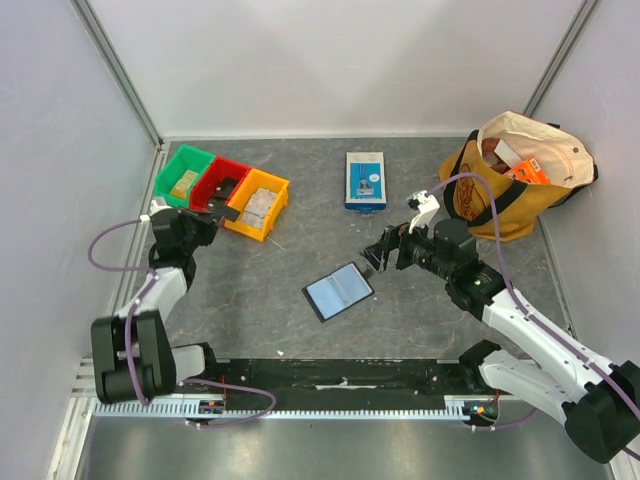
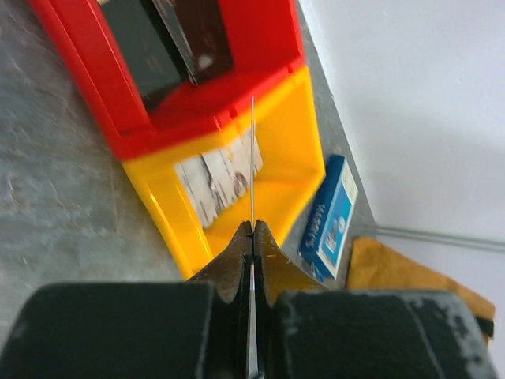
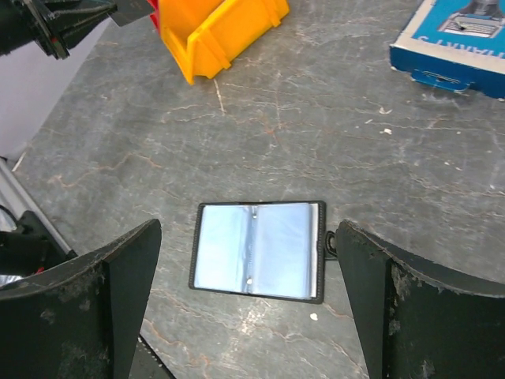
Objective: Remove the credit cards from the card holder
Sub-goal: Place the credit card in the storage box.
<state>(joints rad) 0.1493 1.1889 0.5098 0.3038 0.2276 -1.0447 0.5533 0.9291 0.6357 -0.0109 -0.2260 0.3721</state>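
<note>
The card holder (image 1: 338,290) lies open and flat on the table, with bluish-grey pockets inside a black rim. It also shows in the right wrist view (image 3: 256,250); I see no cards in its facing pockets. My right gripper (image 1: 374,256) is open and empty, just above and to the right of the holder; in its wrist view (image 3: 248,237) the jaws stand wide to either side of it. My left gripper (image 1: 222,207) is shut on a thin credit card (image 2: 252,154), seen edge-on over the yellow bin (image 2: 292,150), near the red bin (image 2: 260,39).
Green (image 1: 187,175), red (image 1: 222,183) and yellow (image 1: 258,205) bins stand at the back left; the yellow one holds a light printed card (image 2: 217,180), the red one dark cards (image 2: 170,47). A blue-and-white box (image 1: 365,180) lies at the back centre. A tan bag (image 1: 515,175) sits at the back right.
</note>
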